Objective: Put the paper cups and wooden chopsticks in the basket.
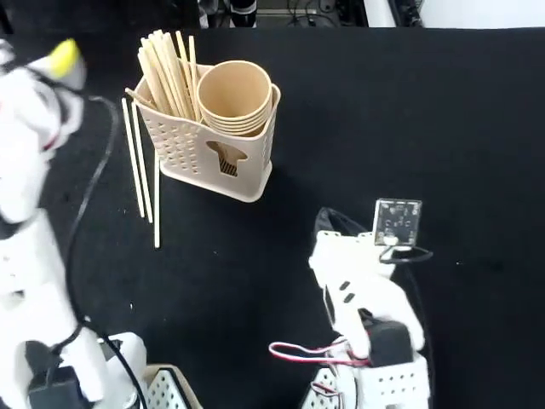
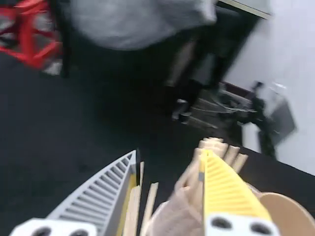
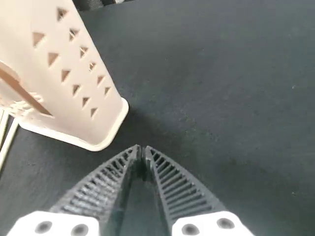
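Loose chopsticks (image 1: 140,175) are lying beside the basket (image 1: 217,162), pointing away from the arms, nearer the left gripper (image 2: 170,156), which is partly open; right gripper (image 3: 141,150) is sitting pinched together, empty; cups (image 1: 234,98) are nesting in the basket.

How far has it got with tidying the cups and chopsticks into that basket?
Mostly done. The stack of paper cups and a bundle of chopsticks stand in the basket. In hand: nothing; the left pincer is open, and the right pincer is shut and empty. Left to do: three loose chopsticks lie on the table beside the basket.
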Controlling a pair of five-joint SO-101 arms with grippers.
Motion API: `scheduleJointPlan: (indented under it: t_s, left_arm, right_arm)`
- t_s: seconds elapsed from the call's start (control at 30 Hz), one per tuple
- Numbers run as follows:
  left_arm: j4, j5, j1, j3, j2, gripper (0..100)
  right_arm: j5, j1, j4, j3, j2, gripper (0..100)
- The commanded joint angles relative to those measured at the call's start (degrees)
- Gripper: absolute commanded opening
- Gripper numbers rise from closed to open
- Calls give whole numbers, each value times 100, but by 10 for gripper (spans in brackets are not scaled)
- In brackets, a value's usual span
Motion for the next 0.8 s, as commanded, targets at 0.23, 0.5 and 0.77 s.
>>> scheduleJointPlan:
  t_s: [0.23, 0.5, 0.77]
  left_arm:
    - [1073, -721, -673, 505, 1231, 205]
    - [299, -765, -673, 2756, 1073, 210]
    - [-1582, -404, -576, 5121, 440, 210]
  right_arm:
    - [35, -633, 1178, -2967, 1727, 16]
    - [35, -870, 2892, -6923, 5921, 216]
    - [-756, -1380, 4492, -11037, 8822, 340]
